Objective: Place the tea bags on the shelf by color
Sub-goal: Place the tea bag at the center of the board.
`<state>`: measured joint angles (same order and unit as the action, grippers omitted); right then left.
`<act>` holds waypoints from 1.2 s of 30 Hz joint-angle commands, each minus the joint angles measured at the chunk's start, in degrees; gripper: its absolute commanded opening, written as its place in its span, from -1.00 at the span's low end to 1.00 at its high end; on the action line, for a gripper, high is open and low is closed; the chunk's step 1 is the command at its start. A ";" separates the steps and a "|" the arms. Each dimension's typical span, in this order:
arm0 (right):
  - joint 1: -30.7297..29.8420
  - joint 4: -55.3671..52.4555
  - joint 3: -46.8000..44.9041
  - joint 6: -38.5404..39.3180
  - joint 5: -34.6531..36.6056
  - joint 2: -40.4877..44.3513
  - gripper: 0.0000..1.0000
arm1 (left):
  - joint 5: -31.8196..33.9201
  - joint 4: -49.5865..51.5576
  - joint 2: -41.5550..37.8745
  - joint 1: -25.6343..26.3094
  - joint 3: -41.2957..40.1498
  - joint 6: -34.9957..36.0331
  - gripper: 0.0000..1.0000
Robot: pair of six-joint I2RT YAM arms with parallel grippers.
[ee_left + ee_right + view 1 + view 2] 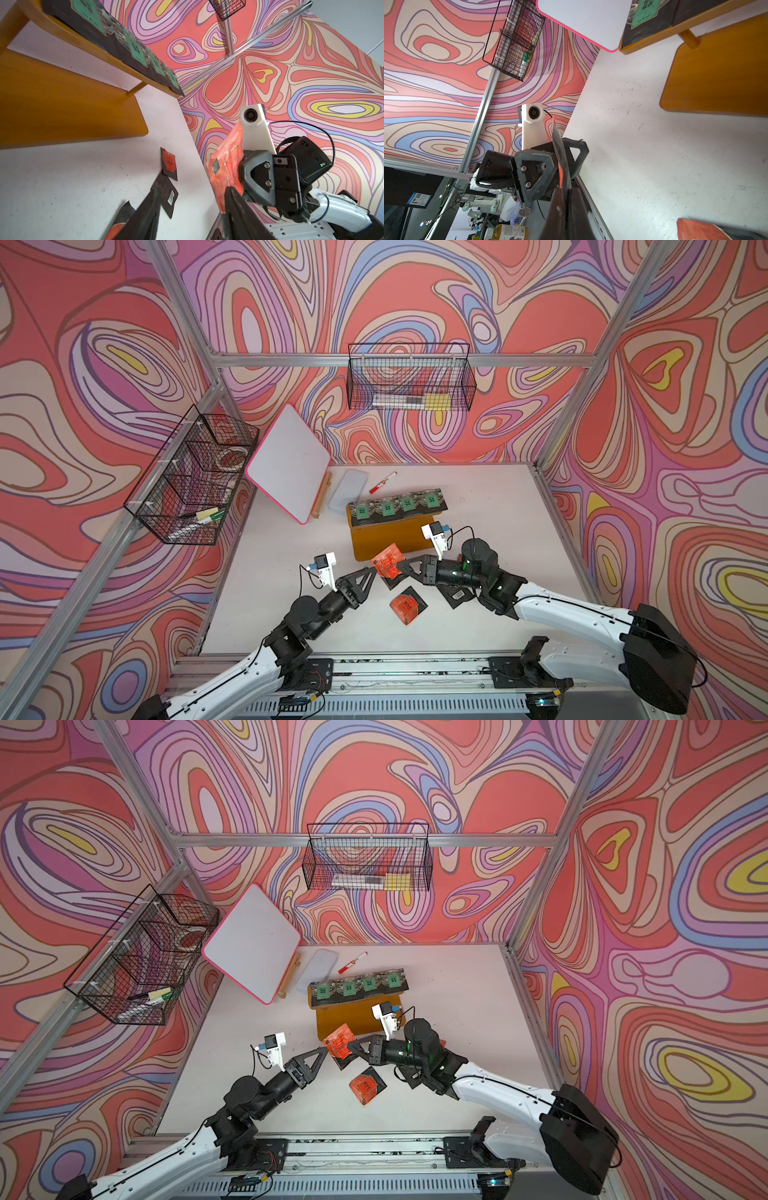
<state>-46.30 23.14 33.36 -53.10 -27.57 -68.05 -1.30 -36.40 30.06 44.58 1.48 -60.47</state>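
An orange-red sachet [387, 561] is held off the table just below centre of both top views, tilted, one corner toward the shelf [395, 541]. It is pinched at its right edge by the right gripper [405, 565], whose jaws are pressed together on it. The left gripper [372, 572] is brought to its opposite edge with jaws part-spread around it; in the left wrist view the thin foil is seen between the left fingers [566, 151], but whether they press it cannot be told.

Four green sachets [397, 504] are laid flat in a row, edge to edge, along the upper board; the row's long axis is slightly slanted, rising to the right. The lower mustard board, smooth and round-cornered, is left bare.

A second orange sachet [406, 607] is lying crumpled lower centre, and black-backed ones [166, 193] are lying flat near it. Open white table [511, 531] is left to the right of the shelf.
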 commanded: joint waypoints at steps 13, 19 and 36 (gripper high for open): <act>-1.02 1.12 0.47 -0.07 0.25 -1.38 -1.00 | -2.04 -12.08 6.44 -0.27 1.97 0.44 -0.54; -1.04 0.71 0.56 0.10 0.35 -1.47 -1.00 | -1.91 -11.99 7.03 -0.28 2.22 0.26 -0.97; -1.06 -24.29 4.93 9.56 14.98 4.20 -0.12 | 3.97 23.77 -5.88 -0.85 9.60 7.56 -1.00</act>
<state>-46.98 7.25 36.42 -47.48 -18.81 -66.02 0.12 -27.00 26.74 44.40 7.53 -57.63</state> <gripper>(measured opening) 0.442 0.057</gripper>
